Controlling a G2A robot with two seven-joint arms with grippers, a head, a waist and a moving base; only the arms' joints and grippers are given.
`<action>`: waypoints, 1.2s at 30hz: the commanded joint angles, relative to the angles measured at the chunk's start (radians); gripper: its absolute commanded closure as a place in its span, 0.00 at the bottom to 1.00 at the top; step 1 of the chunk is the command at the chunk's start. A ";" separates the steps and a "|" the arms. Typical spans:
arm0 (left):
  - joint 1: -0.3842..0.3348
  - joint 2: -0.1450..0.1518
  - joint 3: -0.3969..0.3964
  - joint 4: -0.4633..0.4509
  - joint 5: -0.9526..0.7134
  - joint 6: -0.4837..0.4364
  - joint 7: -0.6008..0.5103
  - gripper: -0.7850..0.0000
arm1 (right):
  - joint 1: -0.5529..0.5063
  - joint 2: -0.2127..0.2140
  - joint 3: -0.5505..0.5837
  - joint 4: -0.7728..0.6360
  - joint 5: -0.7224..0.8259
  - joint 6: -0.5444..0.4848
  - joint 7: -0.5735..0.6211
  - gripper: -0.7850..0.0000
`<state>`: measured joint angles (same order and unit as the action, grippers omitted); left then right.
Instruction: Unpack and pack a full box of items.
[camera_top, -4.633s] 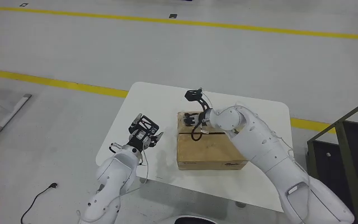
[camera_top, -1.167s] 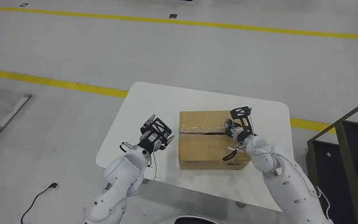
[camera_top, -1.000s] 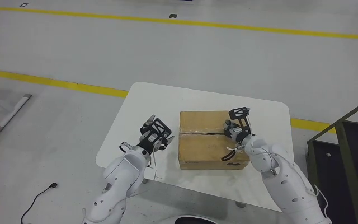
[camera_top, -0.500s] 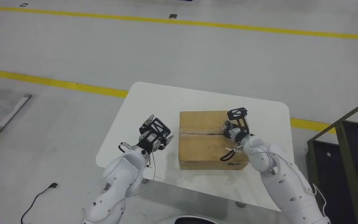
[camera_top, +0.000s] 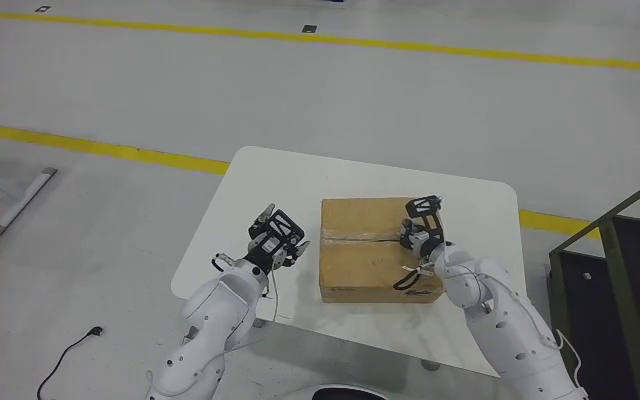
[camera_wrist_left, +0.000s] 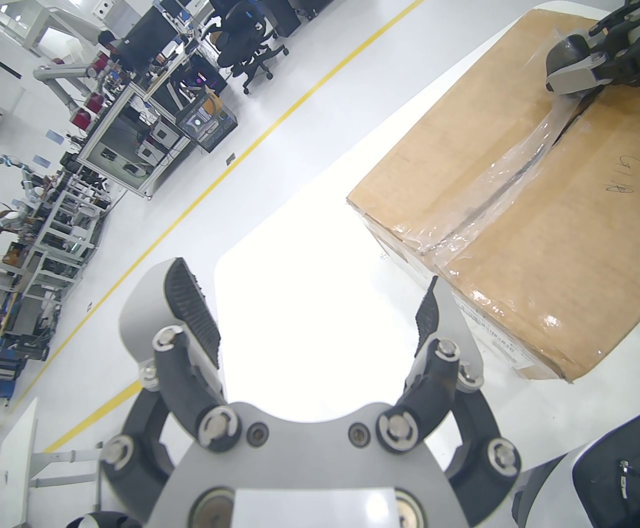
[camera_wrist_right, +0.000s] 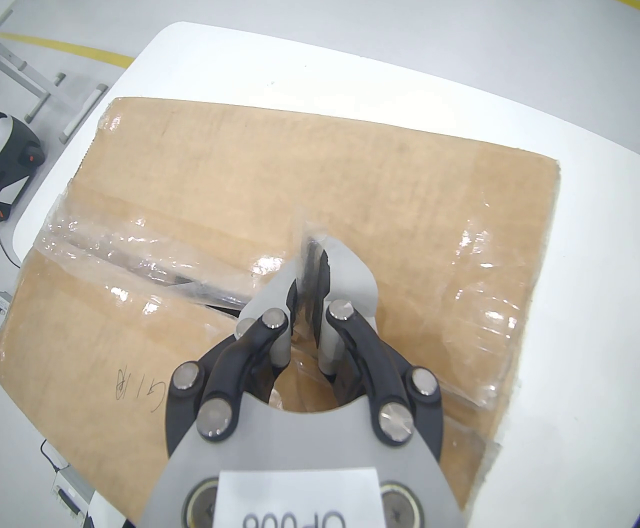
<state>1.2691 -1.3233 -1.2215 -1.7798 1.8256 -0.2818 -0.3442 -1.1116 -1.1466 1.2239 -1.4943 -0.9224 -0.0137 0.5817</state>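
Cardboard box (camera_top: 365, 255) on white table (camera_top: 260, 185) toward 3 o'clock, right gripper (camera_wrist_right: 307, 280) pinching clear tape (camera_wrist_left: 505, 172) at the seam's 3 o'clock end, left gripper (camera_wrist_left: 310, 305) spread wide at the box's 9 o'clock

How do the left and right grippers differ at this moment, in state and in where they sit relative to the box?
The left gripper is open with nothing between its fingers; the right gripper is shut on the clear tape sealing the cardboard box. The left gripper is beside the cardboard box, over bare table and apart from it; the right gripper is at the seam on its top. Both have the same two-finger build.
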 joint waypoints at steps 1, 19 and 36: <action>0.000 0.000 0.000 0.000 0.000 0.000 0.000 0.00 | 0.002 0.000 0.011 -0.007 0.007 0.004 0.005 0.53; 0.002 0.002 0.004 0.002 -0.005 -0.003 0.001 0.00 | -0.070 0.021 0.157 -0.110 0.049 0.030 0.107 0.54; 0.006 0.004 0.007 -0.001 -0.011 -0.003 0.005 0.00 | -0.130 0.043 0.388 -0.152 0.269 0.055 0.217 0.49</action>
<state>1.2746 -1.3191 -1.2144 -1.7803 1.8158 -0.2849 -0.3385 -1.2486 -1.1037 1.5818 -1.6505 -0.7288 0.0365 0.7816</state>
